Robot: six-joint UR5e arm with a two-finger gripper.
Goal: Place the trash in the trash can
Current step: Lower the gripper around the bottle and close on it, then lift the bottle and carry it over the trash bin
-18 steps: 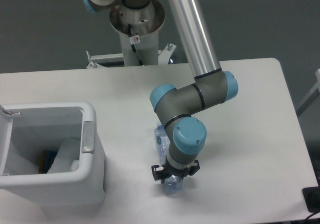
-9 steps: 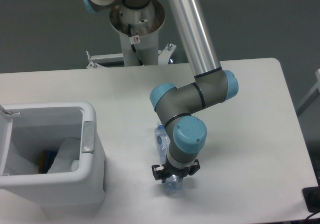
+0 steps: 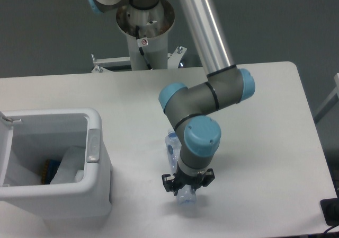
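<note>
The crushed clear bluish bottle (image 3: 170,148) lies lengthwise under my wrist near the table's front middle. Its lower end sticks out below the gripper (image 3: 186,191). The gripper points down over the bottle and looks shut on it. The fingers are mostly hidden by the wrist. A faint shadow shows under the bottle's lower end, so it seems just off the table. The white trash can (image 3: 99,166) stands open at the front left, apart from the gripper. The crumpled white wrapper (image 3: 70,165) lies inside it.
The can's lid (image 3: 4,148) hangs open on its left side, and a grey latch tab (image 3: 93,145) sits on the right rim. A small dark blue and orange item (image 3: 48,168) lies inside the can. The robot base (image 3: 144,34) stands behind the table.
The wrist and gripper have shifted slightly up with the bottle, and the elbow joint has risen a little. The trash can has not moved.
</note>
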